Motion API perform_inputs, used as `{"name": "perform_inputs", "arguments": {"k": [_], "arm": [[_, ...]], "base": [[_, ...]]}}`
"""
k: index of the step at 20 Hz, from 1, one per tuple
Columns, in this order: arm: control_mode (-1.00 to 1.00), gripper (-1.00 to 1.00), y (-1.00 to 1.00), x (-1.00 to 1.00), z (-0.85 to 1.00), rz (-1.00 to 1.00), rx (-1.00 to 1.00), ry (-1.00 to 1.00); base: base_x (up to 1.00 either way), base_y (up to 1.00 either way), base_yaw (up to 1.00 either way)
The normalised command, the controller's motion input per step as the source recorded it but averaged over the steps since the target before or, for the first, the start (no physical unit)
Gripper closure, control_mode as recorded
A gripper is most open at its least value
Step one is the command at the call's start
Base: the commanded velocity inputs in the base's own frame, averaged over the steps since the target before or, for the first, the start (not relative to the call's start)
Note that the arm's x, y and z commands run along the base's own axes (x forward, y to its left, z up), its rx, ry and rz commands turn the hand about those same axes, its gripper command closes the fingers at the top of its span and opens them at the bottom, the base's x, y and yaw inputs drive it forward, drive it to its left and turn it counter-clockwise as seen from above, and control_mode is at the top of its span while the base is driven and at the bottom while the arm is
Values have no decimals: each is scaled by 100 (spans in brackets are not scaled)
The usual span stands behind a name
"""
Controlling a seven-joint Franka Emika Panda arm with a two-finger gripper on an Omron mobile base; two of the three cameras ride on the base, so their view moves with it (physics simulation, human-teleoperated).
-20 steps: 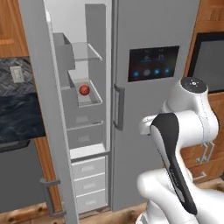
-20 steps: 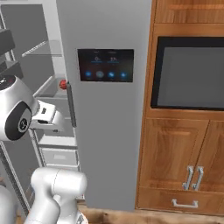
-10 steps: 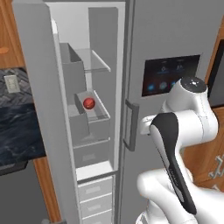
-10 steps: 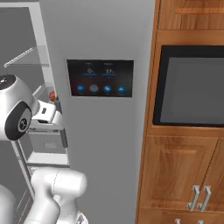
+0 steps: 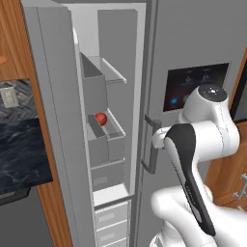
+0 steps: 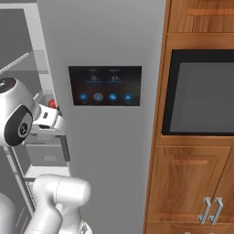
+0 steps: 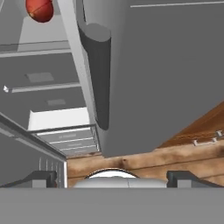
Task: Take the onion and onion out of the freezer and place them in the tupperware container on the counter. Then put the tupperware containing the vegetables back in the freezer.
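Note:
A red-orange onion (image 5: 100,118) lies on a glass shelf of the open freezer (image 5: 116,62). The same onion (image 7: 39,9) sits at the top left of the hand view and peeks out behind my hand in the right base view (image 6: 52,103). My gripper (image 7: 114,177) is open with nothing between its fingers. It hangs in front of the freezer opening, beside the neighbouring door's handle (image 7: 98,74) and apart from the onion. The dark marbled counter (image 5: 19,144) lies to the freezer's left. The tupperware container is out of view.
The shut door with the dark display panel (image 6: 105,85) stands right of the opening. Pale drawers (image 5: 113,224) fill the freezer's bottom. A dark-glass wall oven (image 6: 201,98) and wooden cabinets (image 6: 192,183) lie further right.
The whole picture has shifted and grown: the base has driven closer to the freezer. The gripper stays open and empty, and the onion rests on its shelf.

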Motion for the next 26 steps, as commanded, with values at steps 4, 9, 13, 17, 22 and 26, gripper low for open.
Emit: {"name": "perform_inputs", "arguments": {"k": [4,9,13,17,22,26], "arm": [[-100,-100,8,0,0,6,6,-3],[-100,-100,30,-7,0,30,2,-16],[-100,-100,44,-3,0,34,0,-17],[-100,-100,40,2,0,33,0,-9],[-100,-100,19,21,2,25,-3,-2],[-100,-100,53,42,5,7,-19,0]], "base": [[0,0,0],[0,0,0],[0,0,0],[0,0,0],[0,0,0],[0,0,0]]}}
